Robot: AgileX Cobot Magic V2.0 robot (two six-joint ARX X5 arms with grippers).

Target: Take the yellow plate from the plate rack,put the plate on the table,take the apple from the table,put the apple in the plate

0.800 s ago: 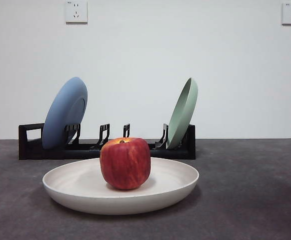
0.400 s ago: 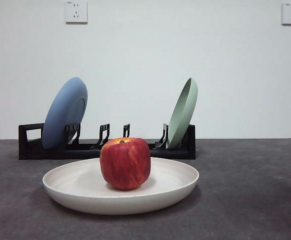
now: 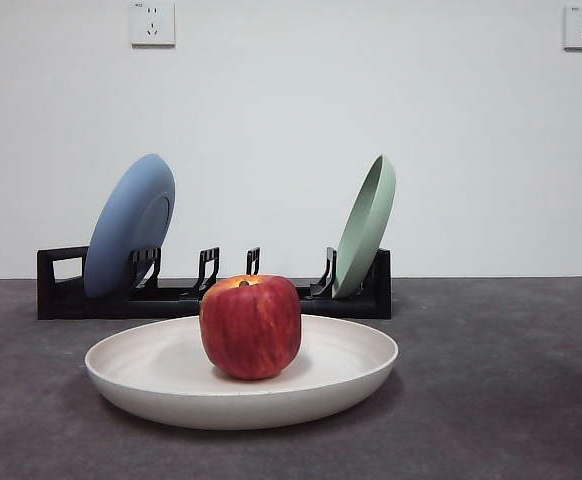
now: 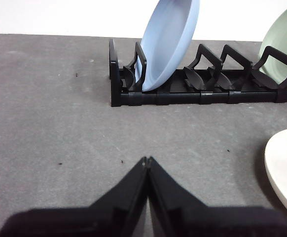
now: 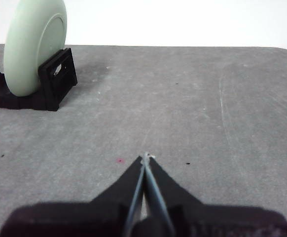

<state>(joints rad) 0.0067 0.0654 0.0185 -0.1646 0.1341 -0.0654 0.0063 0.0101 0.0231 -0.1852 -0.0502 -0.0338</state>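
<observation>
- The left pincer [image 4: 147,160] hung over bare bench [image 4: 50,123], its two black jaws pressed together at the tips and gripping nothing.
- Ahead of that pincer the rack [image 4: 202,91] lay across the bench, with a blue plate [image 4: 170,42] leaning in a slot near its boxy end.
- The cream plate [image 3: 241,385] lay flat on the bench in front of the rack; only its edge showed off to one side of the left pincer, well clear of the tips.
- The apple [image 3: 250,327] sat upright in the middle of the cream plate, stem dip upward.
- A green plate [image 3: 364,227] stood tilted at the rack's other end.
- The right pincer [image 5: 146,157] was also closed and empty over bare bench, the green plate well ahead of it and to one side.
</observation>
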